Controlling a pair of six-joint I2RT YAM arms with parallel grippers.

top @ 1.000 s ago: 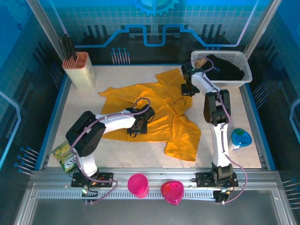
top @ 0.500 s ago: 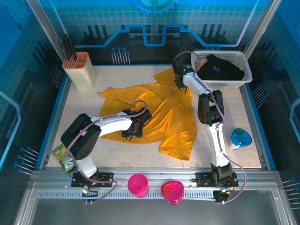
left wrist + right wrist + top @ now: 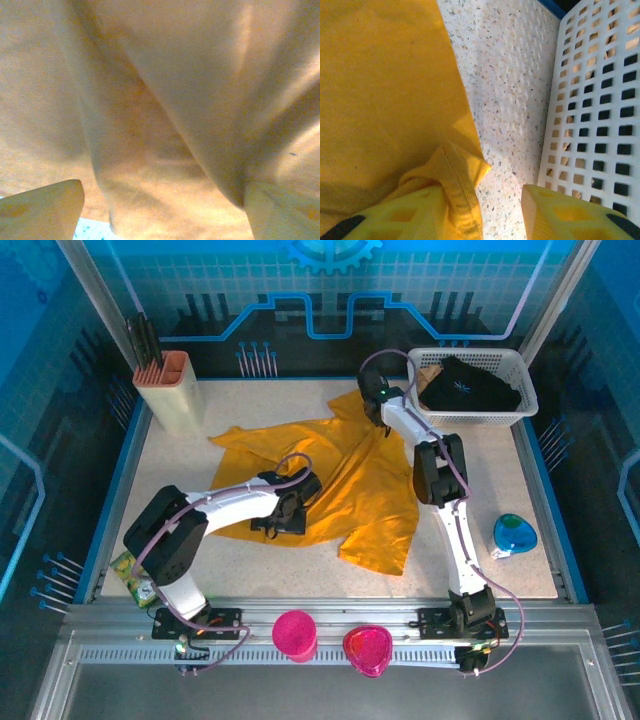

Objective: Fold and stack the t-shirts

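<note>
**Orange-yellow t-shirt [image 3: 340,480] sprawled wide, both claws parted**

Top view: it lies spread and rumpled across the middle of the table [image 3: 200,550], one corner reaching toward the white basket [image 3: 470,418]. The left gripper [image 3: 272,528] sits low on its near edge, the right gripper [image 3: 372,412] at its far corner.

Left wrist: fingers [image 3: 40,210] wide apart, soft folds draped between them.

Right wrist: jaws parted, a stitched hem resting on one finger, with speckled tabletop and the basket wall alongside.

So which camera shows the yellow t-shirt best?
The top external view: the whole t-shirt lies crumpled on the table. The left wrist view gives blurry close-up fabric; the right wrist view, one hemmed corner near the basket.
</note>
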